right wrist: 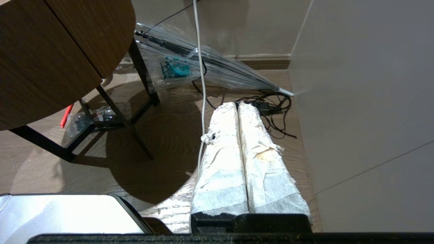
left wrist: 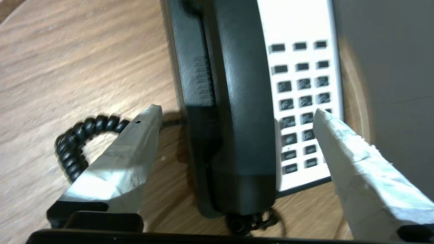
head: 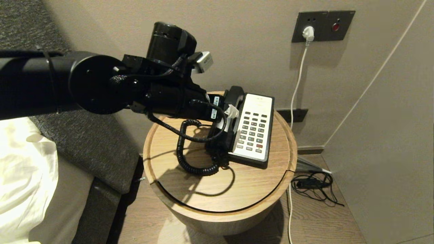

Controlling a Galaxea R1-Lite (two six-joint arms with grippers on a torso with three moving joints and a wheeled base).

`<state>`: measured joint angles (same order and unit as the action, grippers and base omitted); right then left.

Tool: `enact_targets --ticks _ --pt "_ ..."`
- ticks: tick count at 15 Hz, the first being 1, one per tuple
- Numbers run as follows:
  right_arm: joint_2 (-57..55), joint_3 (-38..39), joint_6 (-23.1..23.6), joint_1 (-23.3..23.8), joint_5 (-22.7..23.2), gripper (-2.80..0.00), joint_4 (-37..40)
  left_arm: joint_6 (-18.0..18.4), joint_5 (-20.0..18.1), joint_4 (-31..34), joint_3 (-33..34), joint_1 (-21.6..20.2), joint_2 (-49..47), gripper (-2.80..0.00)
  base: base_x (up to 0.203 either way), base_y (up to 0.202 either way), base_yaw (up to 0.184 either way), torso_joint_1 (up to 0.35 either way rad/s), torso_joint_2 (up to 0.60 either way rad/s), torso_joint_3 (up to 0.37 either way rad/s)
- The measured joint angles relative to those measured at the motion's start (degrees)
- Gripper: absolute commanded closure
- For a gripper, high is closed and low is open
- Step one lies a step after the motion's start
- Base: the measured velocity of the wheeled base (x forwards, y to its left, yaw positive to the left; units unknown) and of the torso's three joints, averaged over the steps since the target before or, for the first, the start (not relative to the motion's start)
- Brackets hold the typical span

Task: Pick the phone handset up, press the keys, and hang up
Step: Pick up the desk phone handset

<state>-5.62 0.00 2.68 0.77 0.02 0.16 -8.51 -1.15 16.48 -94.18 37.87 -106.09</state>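
1. Jaws, left gripper [left wrist: 237, 117]: released, spread wide, one taped finger to each side of the handset [left wrist: 242, 112], neither pad touching it that I can see.
2. Handset: black, seated in its cradle on the phone base [head: 255, 126], beside the keypad [left wrist: 301, 98]. Judged step: the first grasp.
3. Advice to myself: lower until my pads sit level with the handset's flanks, centre on its middle, close square across its width, then lift straight up out of the cradle.
4. Hazards: my keypad-side finger hangs over the keys and could press one; the coiled cord [head: 190, 149] lies just beside my other finger and may snag.
5. Counter [head: 217, 189]: round, wooden, carries the phone.
6. Right gripper [right wrist: 239, 108]: jaws clenched on nothing, parked low over the floor.
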Motion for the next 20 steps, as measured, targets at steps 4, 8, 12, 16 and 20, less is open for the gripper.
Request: enact_targets --ticks 4,8,12,16,20 --pt "0.00 0.00 -0.01 0.00 -0.02 0.00 0.00 1.46 3.25 -0.16 0.55 0.57 -0.37 -2.80 0.000 0.000 0.000 0.000 0.00 0.000" --pt "0.00 0.00 -0.01 0.00 -0.02 0.00 0.00 2.75 5.59 -0.44 0.22 2.46 -1.10 -2.80 0.000 0.000 0.000 0.000 0.00 0.000" --pt "0.00 0.00 -0.01 0.00 0.00 0.00 0.02 4.27 8.94 -0.48 0.22 3.29 -2.33 -2.80 0.000 0.000 0.000 0.000 0.00 0.000" --pt "0.00 0.00 0.01 0.00 0.04 0.00 0.02 4.83 10.12 -0.55 -0.02 3.80 -3.24 -2.80 0.000 0.000 0.000 0.000 0.00 0.000" --pt "0.00 0.00 -0.01 0.00 0.02 0.00 0.00 4.76 10.62 -0.60 -1.13 4.11 -4.28 -2.80 0.000 0.000 0.000 0.000 0.00 0.000"
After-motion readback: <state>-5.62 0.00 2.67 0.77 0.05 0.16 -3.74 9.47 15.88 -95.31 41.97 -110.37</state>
